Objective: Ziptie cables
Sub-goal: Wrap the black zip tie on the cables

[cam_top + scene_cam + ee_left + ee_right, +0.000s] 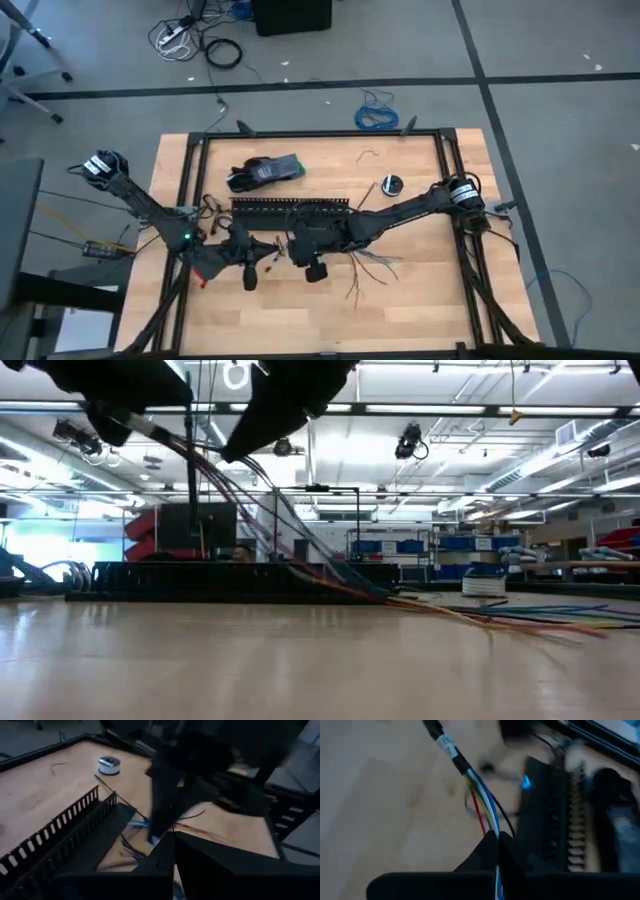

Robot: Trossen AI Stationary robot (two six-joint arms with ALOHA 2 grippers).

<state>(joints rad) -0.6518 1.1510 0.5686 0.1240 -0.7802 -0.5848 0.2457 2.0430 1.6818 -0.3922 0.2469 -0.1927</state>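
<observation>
While the cables (481,800) are clamped in the right gripper (497,840), the left gripper (262,262) sits close by, grip unclear; looks like the ziptie at the cables needs tightening next.

The cables (300,550) are a loose bundle of thin wires (blue, white, yellow, red and black show in the right wrist view), lifted off the bench (420,310) at one end and slanting down to its surface. Their splayed free ends (368,270) fan out flat near the middle of the bench, toward its right edge.
</observation>
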